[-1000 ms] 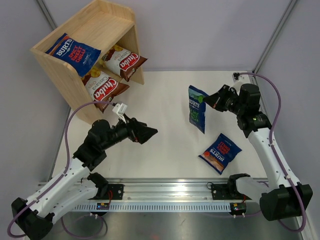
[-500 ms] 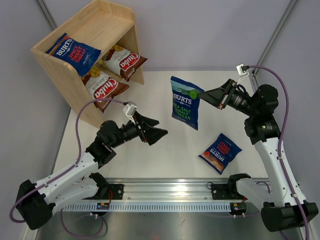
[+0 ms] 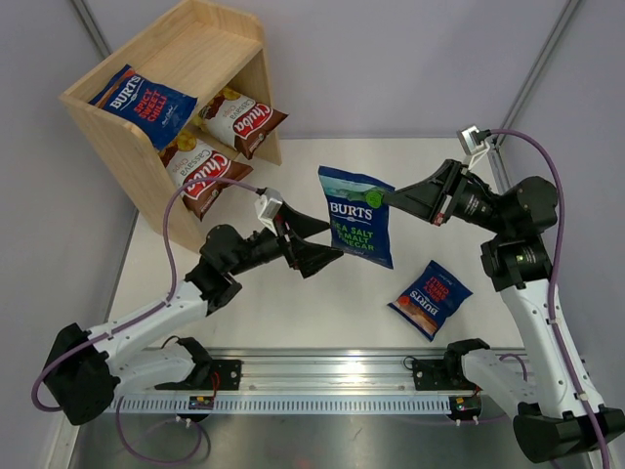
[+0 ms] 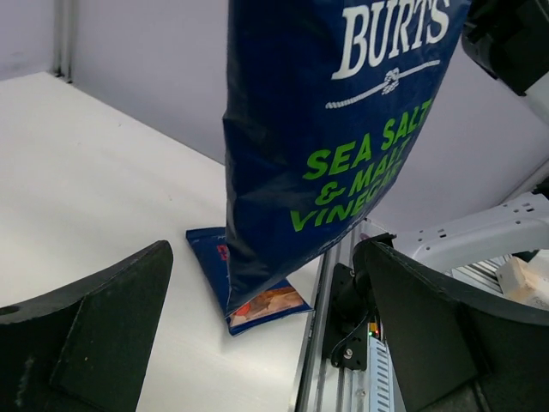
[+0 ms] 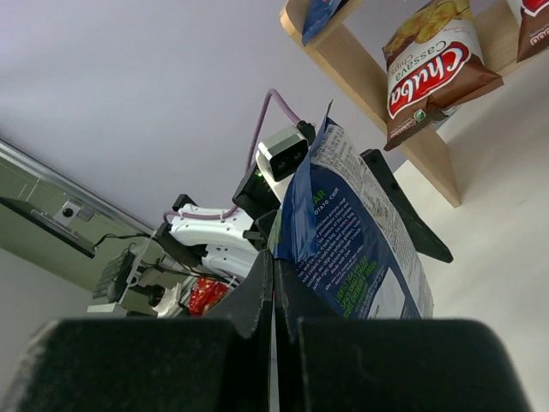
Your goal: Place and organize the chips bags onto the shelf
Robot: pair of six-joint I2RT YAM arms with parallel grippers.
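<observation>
My right gripper (image 3: 383,198) is shut on the top corner of a blue Burts bag with green lettering (image 3: 356,228) and holds it hanging in the air over the table's middle; the bag fills the left wrist view (image 4: 334,129) and shows in the right wrist view (image 5: 360,240). My left gripper (image 3: 327,241) is open right beside the bag's left edge, jaws wide on either side of it. A second blue Burts bag with a red label (image 3: 430,298) lies flat on the table. The wooden shelf (image 3: 210,44) at the back left holds a blue Burts bag (image 3: 145,106) on top and two Chuba bags (image 3: 239,122) (image 3: 203,174) below.
A metal rail (image 3: 332,391) runs along the table's near edge, with both arm bases on it. Grey walls close in the table at the back and sides. The shelf stands tilted at the table's back left corner.
My right gripper has carried the green-label bag leftward and a little toward me. My left gripper has moved right and up to the bag's left edge.
</observation>
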